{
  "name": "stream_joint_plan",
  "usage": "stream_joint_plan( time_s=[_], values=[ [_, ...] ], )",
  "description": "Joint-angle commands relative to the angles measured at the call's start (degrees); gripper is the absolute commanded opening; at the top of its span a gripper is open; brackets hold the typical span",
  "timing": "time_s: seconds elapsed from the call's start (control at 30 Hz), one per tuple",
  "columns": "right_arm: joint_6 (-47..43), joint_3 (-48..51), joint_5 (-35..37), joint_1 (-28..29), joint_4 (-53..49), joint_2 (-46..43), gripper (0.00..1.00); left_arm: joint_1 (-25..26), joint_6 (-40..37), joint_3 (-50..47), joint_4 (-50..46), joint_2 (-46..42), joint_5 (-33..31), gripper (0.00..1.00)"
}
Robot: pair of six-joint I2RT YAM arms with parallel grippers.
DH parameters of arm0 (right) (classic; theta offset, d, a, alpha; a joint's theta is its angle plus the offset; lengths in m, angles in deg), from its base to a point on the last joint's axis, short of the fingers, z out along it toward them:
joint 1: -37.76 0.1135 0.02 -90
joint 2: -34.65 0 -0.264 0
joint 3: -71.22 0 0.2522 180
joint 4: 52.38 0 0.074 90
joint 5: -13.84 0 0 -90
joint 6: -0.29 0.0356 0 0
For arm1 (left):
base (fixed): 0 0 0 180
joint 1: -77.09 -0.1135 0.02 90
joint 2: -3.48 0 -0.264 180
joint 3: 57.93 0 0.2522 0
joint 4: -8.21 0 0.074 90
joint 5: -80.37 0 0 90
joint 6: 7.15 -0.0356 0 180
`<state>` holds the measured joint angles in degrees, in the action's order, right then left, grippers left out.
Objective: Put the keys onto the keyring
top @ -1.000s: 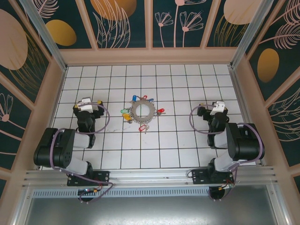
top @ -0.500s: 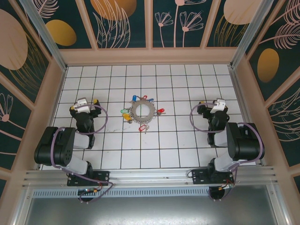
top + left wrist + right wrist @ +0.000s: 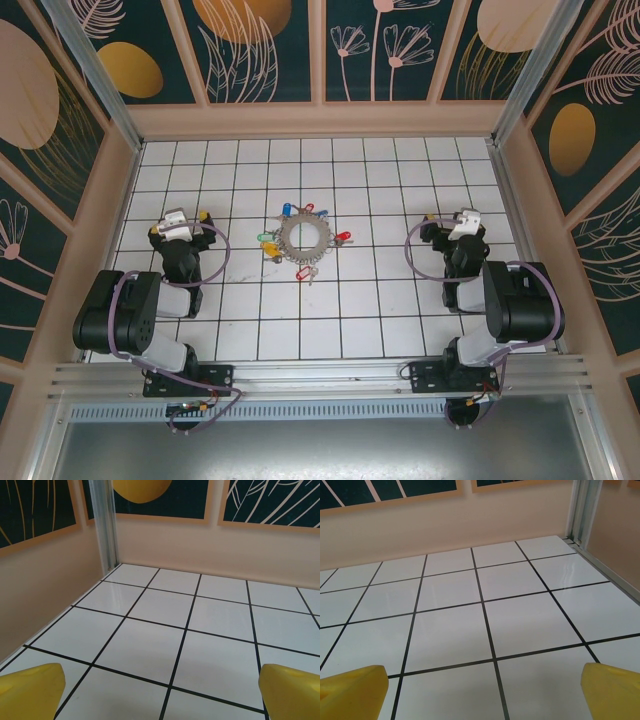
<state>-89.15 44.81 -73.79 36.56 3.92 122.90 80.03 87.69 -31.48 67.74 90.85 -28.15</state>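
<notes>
Top external view. White tiled desk (image 3: 380, 300) with black grid lines, boxed in by peach walls (image 3: 320, 120) carrying dark leaf-pattern panels. The keyring (image 3: 304, 238) lies flat near the desk's middle, between the two arms and about level with their claws, with its open centre showing tile. The keys (image 3: 343, 238) fan out around its outer rim: blue and red tags on the far side, green and yellow on the left, red on the right, red again at the near edge. I cannot tell whether any of them is threaded on or merely lies against the ring. The left claw (image 3: 178, 220) is well to the left of the ring and the right claw (image 3: 455, 218) well to the right. Both are apart from ring and keys, both pointing at the back wall.

Left wrist view. The left claw (image 3: 160, 692) is spread wide, with yellow fingertips (image 3: 30, 690) at the two lower corners and bare tile between them. It grips nothing. An aluminium post (image 3: 106, 525) stands in the far left corner.

Right wrist view. The right claw (image 3: 482, 692) is likewise spread wide with nothing in it, its yellow fingertips (image 3: 615, 690) low at either edge. An aluminium post (image 3: 582, 510) stands at the far right corner.
</notes>
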Motion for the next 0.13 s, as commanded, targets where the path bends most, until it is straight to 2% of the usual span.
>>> stream_joint_plan(
  time_s=[0.0, 0.1],
  values=[
    [0.5, -0.9, -1.2, -0.4, 1.0, 0.1, 0.99, -0.3, 1.2, -0.3, 2.3, -0.1, -0.6, 0.99],
    [0.5, -0.9, -1.2, -0.3, 1.2, 0.0, 0.99, -0.3, 1.2, -0.3, 2.3, 0.0, -0.6, 0.99]
  ],
)
